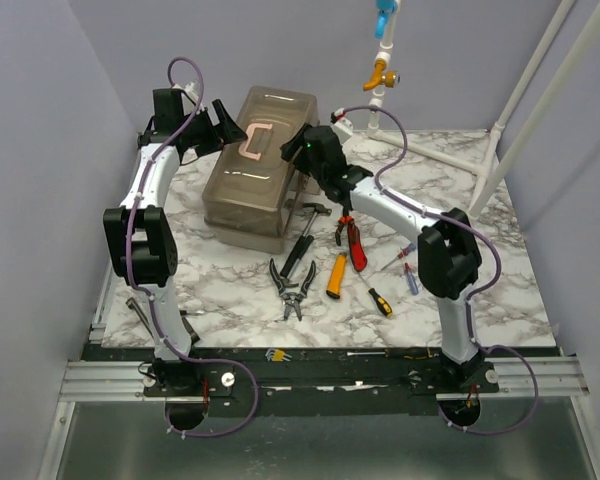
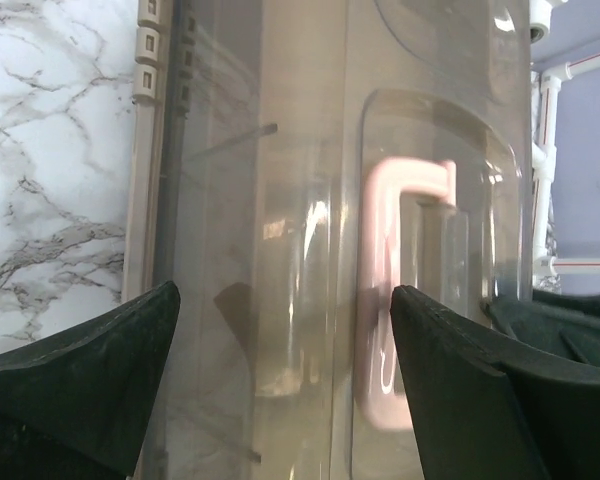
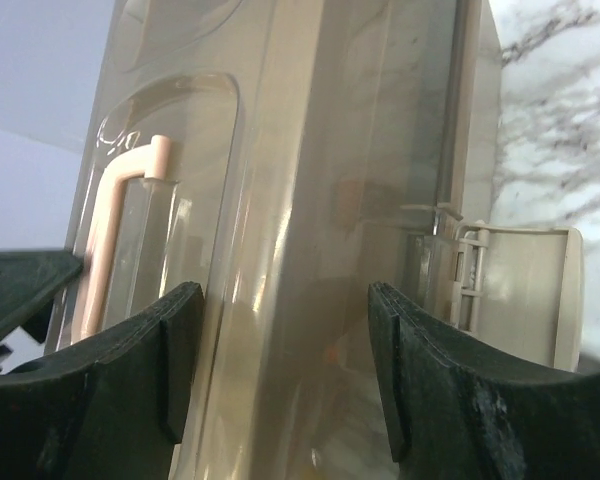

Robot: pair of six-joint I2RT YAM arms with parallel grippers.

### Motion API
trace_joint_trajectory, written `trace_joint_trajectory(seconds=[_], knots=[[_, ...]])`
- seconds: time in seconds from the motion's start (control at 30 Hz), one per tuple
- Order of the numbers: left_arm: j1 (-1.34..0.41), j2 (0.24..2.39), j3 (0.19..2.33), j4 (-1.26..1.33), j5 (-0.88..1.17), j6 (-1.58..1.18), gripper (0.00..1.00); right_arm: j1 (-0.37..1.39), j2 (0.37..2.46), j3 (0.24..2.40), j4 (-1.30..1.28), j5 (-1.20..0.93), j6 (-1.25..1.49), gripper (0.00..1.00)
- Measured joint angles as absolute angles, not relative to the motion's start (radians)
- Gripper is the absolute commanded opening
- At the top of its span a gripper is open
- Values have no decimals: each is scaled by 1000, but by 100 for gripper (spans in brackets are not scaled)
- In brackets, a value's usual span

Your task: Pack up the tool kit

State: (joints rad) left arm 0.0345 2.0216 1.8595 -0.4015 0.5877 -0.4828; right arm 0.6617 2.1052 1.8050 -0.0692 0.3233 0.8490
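I see left gripper (image 2: 282,300) spread above toolbox (image 1: 250,190) lid, beside pink handle (image 2: 385,300) | right gripper (image 3: 285,290) closed on box's right side | closed toolbox far-centre on marble table (image 1: 460,290) | hammer (image 1: 305,225), pliers (image 1: 292,285) lying near-right of it.

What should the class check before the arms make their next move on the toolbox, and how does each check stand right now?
1. Lid of the toolbox raised for packing: not ok, it is shut.
2. Left gripper open: ok, its jaws stand wide over the lid beside the pink handle.
3. Right gripper open: not ok, its jaws are closed on the box's side.
4. Latch released: cannot tell.
5. Tools inside: not ok; hammer, pliers and screwdriver lie on the table.
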Motion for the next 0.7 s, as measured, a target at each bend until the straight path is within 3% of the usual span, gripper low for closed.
trace_joint_trajectory(seconds=[0.37, 0.53, 0.7], knots=[[81, 1844, 1602, -390, 658, -438, 86, 908, 1853, 1386, 141, 515, 985, 64], [81, 1700, 1396, -277, 662, -443, 87, 942, 1768, 1293, 146, 499, 993, 96], [67, 1661, 1352, -250, 639, -443, 98, 969, 1719, 1288, 100, 465, 924, 100]])
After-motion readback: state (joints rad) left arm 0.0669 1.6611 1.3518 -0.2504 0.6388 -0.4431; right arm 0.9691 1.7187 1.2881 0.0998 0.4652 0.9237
